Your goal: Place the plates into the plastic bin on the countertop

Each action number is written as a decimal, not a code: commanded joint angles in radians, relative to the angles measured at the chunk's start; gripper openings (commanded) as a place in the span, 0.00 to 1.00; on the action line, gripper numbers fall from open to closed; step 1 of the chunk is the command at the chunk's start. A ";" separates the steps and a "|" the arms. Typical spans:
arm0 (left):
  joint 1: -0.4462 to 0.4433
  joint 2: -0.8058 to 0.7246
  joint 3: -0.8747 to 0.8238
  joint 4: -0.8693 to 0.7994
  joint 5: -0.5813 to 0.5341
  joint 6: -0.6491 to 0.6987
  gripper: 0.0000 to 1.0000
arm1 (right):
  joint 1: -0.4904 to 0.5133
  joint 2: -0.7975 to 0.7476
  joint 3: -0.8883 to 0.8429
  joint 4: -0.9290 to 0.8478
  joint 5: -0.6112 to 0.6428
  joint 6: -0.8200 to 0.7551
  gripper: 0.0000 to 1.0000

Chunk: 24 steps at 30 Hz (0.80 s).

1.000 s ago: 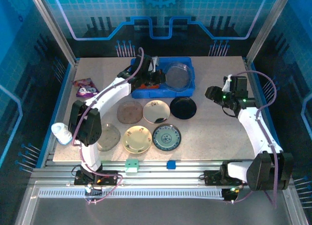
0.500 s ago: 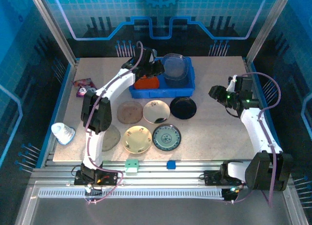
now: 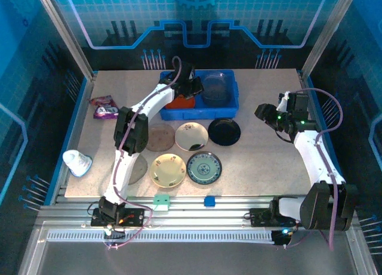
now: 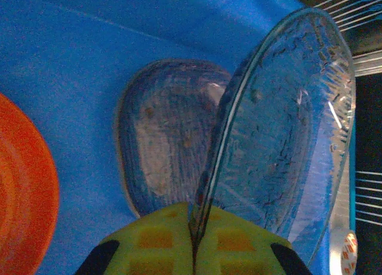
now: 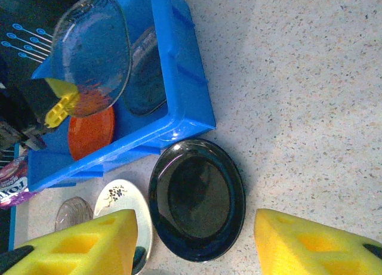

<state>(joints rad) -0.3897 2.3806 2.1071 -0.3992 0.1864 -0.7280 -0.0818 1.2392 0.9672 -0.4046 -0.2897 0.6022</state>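
Two smoky translucent grey round plates decide your next move, one held and one already down.

From above, you see the left arm (image 3: 149,105) stretched to the shallow bright-blue plastic bin (image 3: 197,113) at the far edge of the beige speckled counter (image 3: 262,161). The left jaws are clenched on the rim of the held grey plate (image 3: 216,89), over the bin's right half. A round orange-red plate (image 3: 181,102) lies in the left half. The right jaws hang over bare counter just right of a glossy black round plate (image 3: 224,132), which sits just in front of the bin's near right corner. For that plate the right arm is your nearer one.

Through the left wrist camera, the yellow-green pads (image 4: 155,239) pinch the held plate on edge. Its face stands steeply tilted, running away from the jaws toward the bin's far wall. The second grey plate (image 4: 167,132) lies flat on the bin floor just beside and below it. You cannot tell whether the held plate's far rim touches anything. I judge you must lay it over onto that flat plate before letting go, or it may land on its rim.

Through the right wrist camera, the yellow fingers (image 5: 77,242) stand spread with nothing between them. The black plate lies flat on the counter below the gap, apart from both fingers. The bin lies beyond it.
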 commanded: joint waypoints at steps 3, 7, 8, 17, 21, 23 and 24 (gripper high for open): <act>0.007 0.074 0.076 -0.009 -0.009 -0.050 0.00 | -0.010 0.006 -0.013 0.008 -0.011 0.011 0.55; 0.008 0.100 0.093 -0.011 -0.010 -0.057 0.00 | -0.007 0.008 -0.016 0.010 -0.014 0.014 0.55; 0.007 0.108 0.103 -0.017 -0.009 -0.059 0.00 | -0.006 0.010 -0.015 0.010 -0.012 0.014 0.55; 0.006 0.166 0.193 -0.078 0.000 -0.055 0.24 | 0.011 0.025 -0.007 0.019 -0.005 0.018 0.55; 0.005 0.167 0.205 -0.098 -0.008 -0.041 0.38 | 0.022 0.029 -0.002 0.015 0.005 0.013 0.55; 0.005 0.165 0.205 -0.108 -0.015 -0.034 0.39 | 0.026 0.032 0.001 0.014 0.010 0.010 0.55; 0.005 0.163 0.205 -0.113 -0.019 -0.030 0.39 | 0.029 0.033 0.003 0.014 0.011 0.010 0.55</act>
<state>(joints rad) -0.3882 2.5286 2.2753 -0.4713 0.1783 -0.7799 -0.0669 1.2575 0.9630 -0.3985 -0.2882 0.6071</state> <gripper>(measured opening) 0.388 0.552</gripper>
